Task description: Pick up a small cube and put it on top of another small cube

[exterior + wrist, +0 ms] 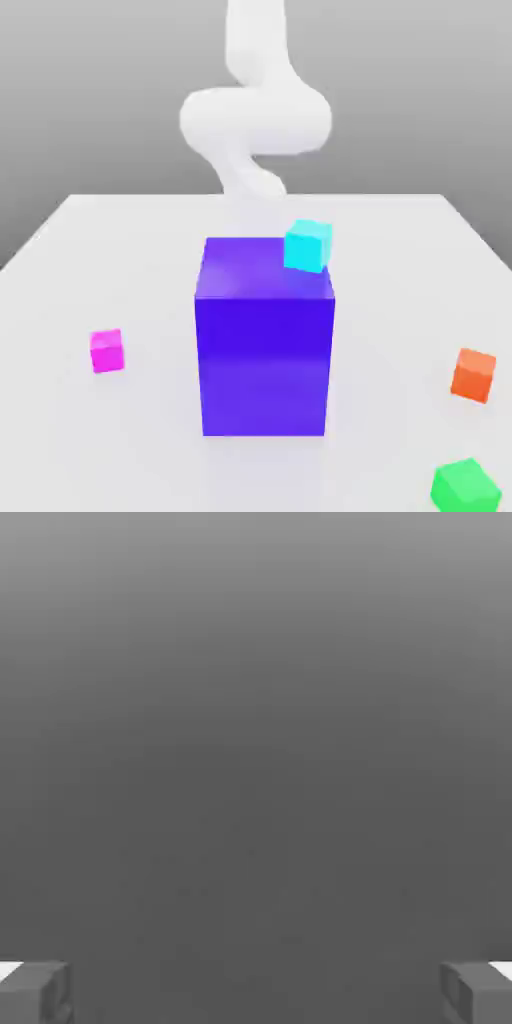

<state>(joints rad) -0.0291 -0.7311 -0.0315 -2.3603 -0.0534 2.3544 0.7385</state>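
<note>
The pink cube [107, 351] sits on the white table [80, 260] toward the exterior view's left, well apart from everything else and with nothing touching it. Near the middle of the table stands a tall blue-violet block [264, 345], upright and much larger than any of the cubes. A cyan cube [307, 245] rests on the block's top face, at the corner toward the exterior view's right, slightly turned so that an edge faces the camera. An orange cube [473, 375] lies on the table toward the exterior view's right, about as near the camera as the pink one. A green cube [465, 486] lies nearer the camera still, close to the lower right corner of that view, and is tilted against the frame's edges.

Behind the block, the white arm [255, 115] rises and bends above the far side of the table; its lower part fades into the white of the table.

In the hand view, the gripper [256, 992] has its jaws spread wide, with one grey fingertip [35, 992] at each side of the frame and nothing between them. Beyond the fingertips there is only a plain grey background, lighter at one end and darker at the other.
</note>
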